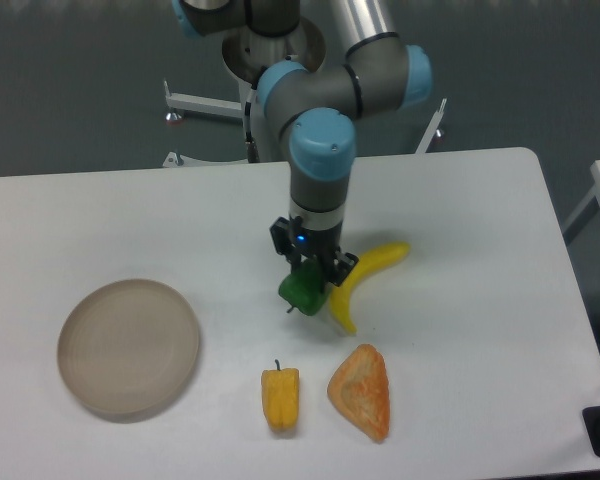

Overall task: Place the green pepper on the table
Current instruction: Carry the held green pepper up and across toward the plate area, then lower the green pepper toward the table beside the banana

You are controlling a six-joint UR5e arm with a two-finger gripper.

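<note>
While the arm is reaching down over the middle of the white bench (pixel 130 210), the gripper (pixel 310 278) is pinching the green pepper (pixel 302 290) between its fingers. The pepper is hanging just left of the banana (pixel 365 278), partly overlapping it in view. The yellow pepper (pixel 280 398), the pastry (pixel 362 392) and the beige plate (pixel 128 346) are sitting nearer the front edge.

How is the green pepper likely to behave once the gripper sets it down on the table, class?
The green pepper looks lumpy and rounded, so it may rock or roll slightly on the flat table. Its glossy skin suggests it could slip in the gripper. It keeps its shape while held, so it is probably stiff.
</note>
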